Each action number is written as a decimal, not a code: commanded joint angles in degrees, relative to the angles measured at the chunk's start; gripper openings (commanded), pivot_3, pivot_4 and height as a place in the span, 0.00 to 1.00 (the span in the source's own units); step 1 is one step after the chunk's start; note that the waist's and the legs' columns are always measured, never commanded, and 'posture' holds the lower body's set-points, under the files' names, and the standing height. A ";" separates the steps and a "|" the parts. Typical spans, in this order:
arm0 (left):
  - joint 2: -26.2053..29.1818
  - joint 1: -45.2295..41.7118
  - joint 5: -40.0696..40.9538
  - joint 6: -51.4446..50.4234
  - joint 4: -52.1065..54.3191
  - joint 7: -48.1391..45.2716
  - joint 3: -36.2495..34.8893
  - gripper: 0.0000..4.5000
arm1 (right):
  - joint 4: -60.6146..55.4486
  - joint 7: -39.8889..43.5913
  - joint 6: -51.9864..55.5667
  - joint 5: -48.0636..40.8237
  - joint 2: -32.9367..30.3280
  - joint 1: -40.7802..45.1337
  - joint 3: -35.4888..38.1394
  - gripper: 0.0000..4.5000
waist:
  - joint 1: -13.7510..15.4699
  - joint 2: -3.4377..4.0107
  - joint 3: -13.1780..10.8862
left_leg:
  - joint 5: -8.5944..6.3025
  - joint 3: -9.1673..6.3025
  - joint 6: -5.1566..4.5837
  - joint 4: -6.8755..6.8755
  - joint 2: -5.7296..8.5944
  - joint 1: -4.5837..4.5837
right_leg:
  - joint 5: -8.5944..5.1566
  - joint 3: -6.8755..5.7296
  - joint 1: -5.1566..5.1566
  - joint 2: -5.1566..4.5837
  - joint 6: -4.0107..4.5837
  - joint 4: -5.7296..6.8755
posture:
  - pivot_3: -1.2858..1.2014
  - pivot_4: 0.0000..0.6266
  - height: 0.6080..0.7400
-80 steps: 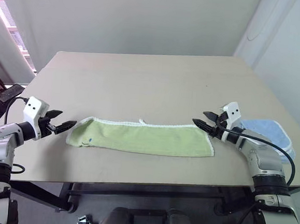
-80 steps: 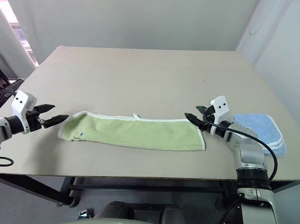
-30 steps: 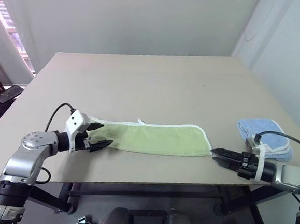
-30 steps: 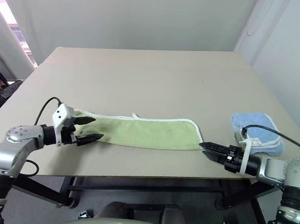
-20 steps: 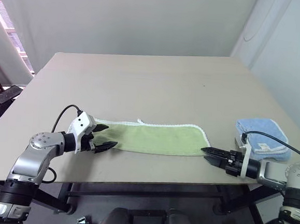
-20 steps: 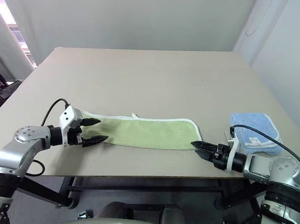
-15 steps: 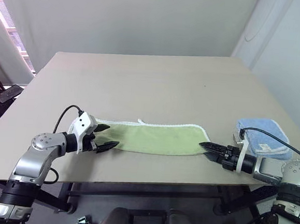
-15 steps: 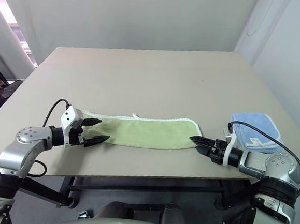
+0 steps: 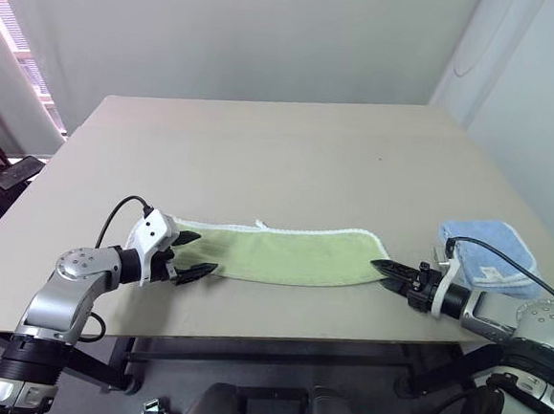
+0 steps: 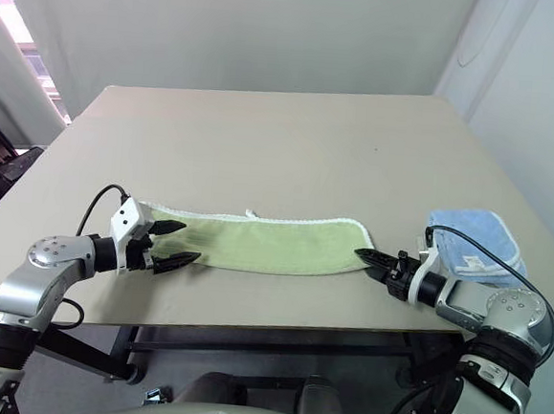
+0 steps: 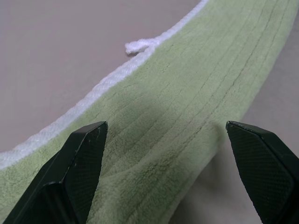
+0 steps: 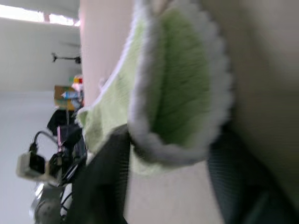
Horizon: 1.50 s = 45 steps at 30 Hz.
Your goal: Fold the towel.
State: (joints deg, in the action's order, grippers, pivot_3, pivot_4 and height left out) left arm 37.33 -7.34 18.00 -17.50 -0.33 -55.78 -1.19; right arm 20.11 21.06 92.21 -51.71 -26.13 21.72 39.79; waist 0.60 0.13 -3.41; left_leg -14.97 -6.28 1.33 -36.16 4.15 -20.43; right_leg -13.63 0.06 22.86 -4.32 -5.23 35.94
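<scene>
- Plainly, the long light green terry towel with white stitched edging (image 9: 278,255) lies flat across the lower middle of the frame on the beige table (image 9: 281,159).
- Risk: the right gripper (image 9: 383,270), its jaws narrowing around the towel's right end, may pinch just one layer, or edging that slips out.
- Risk: the left gripper (image 9: 190,256) straddles the left end with jaws wide apart; lifting unevenly would skew the fold.
- Both arms reach low, angled inward.
</scene>
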 commanded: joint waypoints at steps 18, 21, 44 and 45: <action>0.53 -3.99 -1.73 3.32 -4.74 -0.45 -0.60 0.95 | -2.49 20.68 -9.81 -0.54 -24.11 -8.43 -6.39 0.01 | -0.09 0.10 0.04 | -0.34 0.19 -0.57 0.06 0.11 -0.15 | 0.09 0.05 -0.15 -0.12 -0.15 -0.73 | 0.52 0.00 1.00; 0.42 -4.16 -2.10 3.54 -4.99 -0.41 -0.36 0.95 | -9.49 23.91 -9.76 -2.96 -24.50 -7.08 -9.54 0.01 | -0.21 0.06 0.01 | -0.35 0.19 -0.57 0.03 -0.02 -0.06 | 0.01 0.06 -0.19 -0.03 -0.27 -0.71 | 0.52 0.00 1.00; 0.37 -3.55 -2.97 3.73 -4.11 0.95 -0.61 0.95 | -20.80 22.09 -12.76 -1.92 -6.98 6.02 -34.59 0.01 | 0.23 0.03 0.01 | -0.34 0.08 -0.55 -0.08 0.21 -0.95 | 0.42 0.06 0.58 -0.26 -0.30 -0.72 | 0.52 0.00 1.00; 0.44 -3.38 -2.89 3.59 -3.86 1.07 -0.72 0.95 | -20.15 22.37 -13.37 -1.24 -6.42 5.91 -35.72 0.01 | 0.18 0.02 0.01 | -0.34 0.09 -0.55 -0.08 0.22 -0.95 | 0.43 0.06 0.57 -0.26 -0.31 -0.74 | 0.52 0.00 1.00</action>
State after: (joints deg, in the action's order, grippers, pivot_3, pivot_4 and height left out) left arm 37.06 -10.36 15.01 -14.33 -6.15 -54.89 -0.88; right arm -0.38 42.34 80.49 -53.67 -33.32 27.09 5.07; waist 0.78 0.15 -3.40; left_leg -15.31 -6.19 0.78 -36.24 4.37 -21.37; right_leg -13.20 0.11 23.44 -4.58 -5.55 35.20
